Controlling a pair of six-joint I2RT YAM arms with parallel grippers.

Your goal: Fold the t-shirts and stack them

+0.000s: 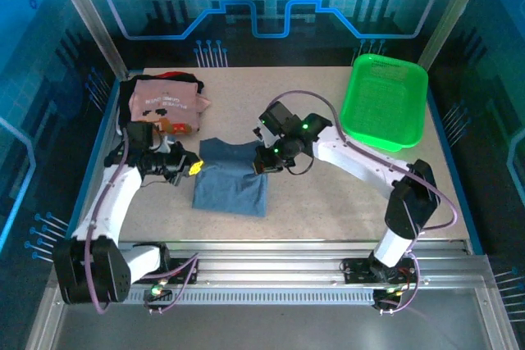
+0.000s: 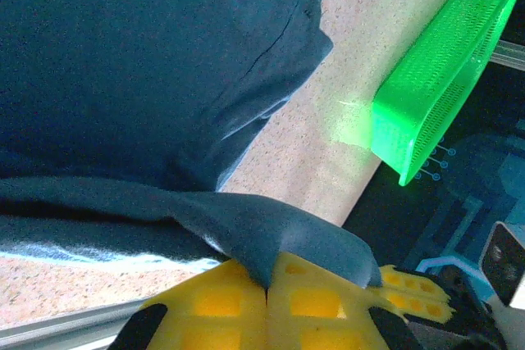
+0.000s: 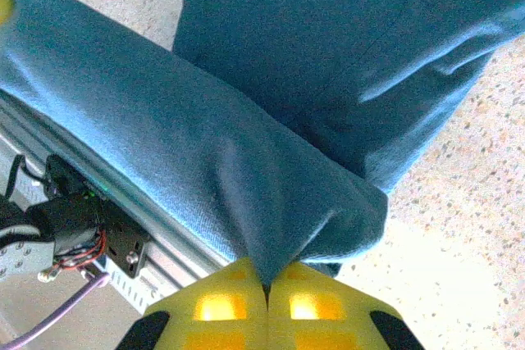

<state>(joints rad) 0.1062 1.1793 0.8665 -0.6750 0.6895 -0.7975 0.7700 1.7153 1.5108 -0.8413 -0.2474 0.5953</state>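
Bench (image 1: 328, 202) is a speckled beige slab w/ a metal rail along the near edge.

Left arm (image 1: 111, 194) climbs from its base at the near-left corner, then bends and reaches right, twd the left edge of the shirt. Right arm (image 1: 361, 161) has its elbow way out on the right and a long white link running left and back, w/ the wrist tipped down over the shirt's right edge.

Green mesh basket (image 1: 385, 104) sits at the back right, well apart from the cloth.

Slate-blue t-shirt (image 1: 231, 182) lies mid-bench between the two arms and looks partly folded. Both wrist cams cut off its far parts.

Pink t-shirt (image 1: 168, 102) is bunched in the back-left corner on top of the black t-shirt (image 1: 130, 97). The black one is mostly covered, so I can't tell how it lies. The print is too small to make out.

Left pincer (image 2: 267, 284) is clenched on a pinch of the blue cloth, yellow pads pressed together w/ fabric peaking out between them. Right pincer (image 3: 267, 280) is the same, clamped on a fold at the opposite side.
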